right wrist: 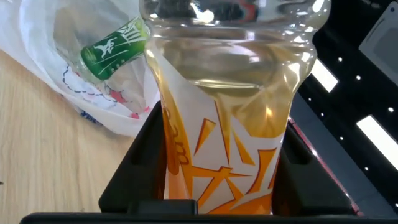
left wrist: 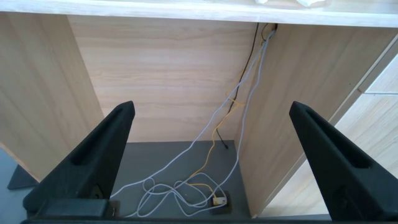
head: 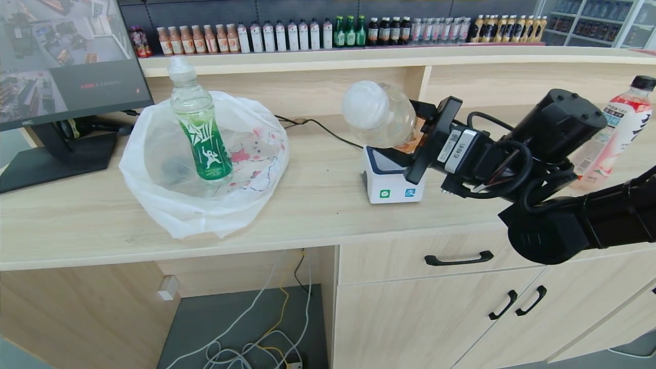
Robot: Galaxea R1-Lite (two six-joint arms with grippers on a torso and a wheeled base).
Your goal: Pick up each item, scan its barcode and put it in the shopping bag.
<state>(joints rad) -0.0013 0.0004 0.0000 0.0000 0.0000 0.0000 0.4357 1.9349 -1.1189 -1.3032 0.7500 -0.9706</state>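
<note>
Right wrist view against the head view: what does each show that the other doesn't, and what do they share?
Right wrist view adds the orange-and-white label of the held bottle, between the fingers of the right gripper. Head view adds the white scanner below that bottle, a pink-label bottle at the right end of the counter, the monitor and the shelf's bottle row. Both show the held bottle, the green-label bottle standing in the shopping bag, and the counter.

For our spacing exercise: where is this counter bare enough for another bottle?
Bare counter lies between the shopping bag and the scanner, and along the front edge. Crowded right of the scanner: right gripper with orange bottle, pink bottle.
</note>
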